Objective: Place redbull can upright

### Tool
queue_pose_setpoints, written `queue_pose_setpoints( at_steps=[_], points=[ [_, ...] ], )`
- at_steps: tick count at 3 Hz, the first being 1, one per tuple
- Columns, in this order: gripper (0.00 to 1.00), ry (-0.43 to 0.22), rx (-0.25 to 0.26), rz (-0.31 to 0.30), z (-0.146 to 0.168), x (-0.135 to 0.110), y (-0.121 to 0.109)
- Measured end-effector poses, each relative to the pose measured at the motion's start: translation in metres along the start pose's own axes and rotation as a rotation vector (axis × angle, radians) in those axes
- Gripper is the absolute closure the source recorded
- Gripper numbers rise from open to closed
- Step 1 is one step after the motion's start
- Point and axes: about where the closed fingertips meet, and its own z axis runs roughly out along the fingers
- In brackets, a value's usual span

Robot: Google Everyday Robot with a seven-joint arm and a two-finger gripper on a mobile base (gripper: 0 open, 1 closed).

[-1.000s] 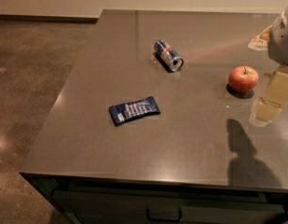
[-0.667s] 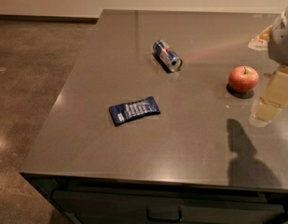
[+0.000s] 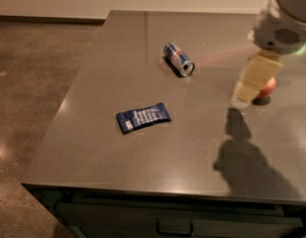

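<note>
The redbull can lies on its side on the grey table, toward the back middle, its silver top facing front right. My gripper hangs above the table at the right, well to the right of the can and apart from it. It is in front of a red apple.
A flat dark blue snack packet lies near the table's middle left. A red apple sits at the right, partly hidden behind my gripper. The arm's shadow falls on the front right. The table's left edge drops to a brown floor.
My gripper and arm have moved left and further over the table, now covering part of the apple. The can and packet have not moved.
</note>
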Motion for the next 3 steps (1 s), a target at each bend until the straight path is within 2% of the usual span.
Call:
queue_pose_setpoints(
  at_steps=[3],
  points=[
    [0.00, 0.055, 0.019, 0.357, 0.082, -0.076, -0.095]
  ],
)
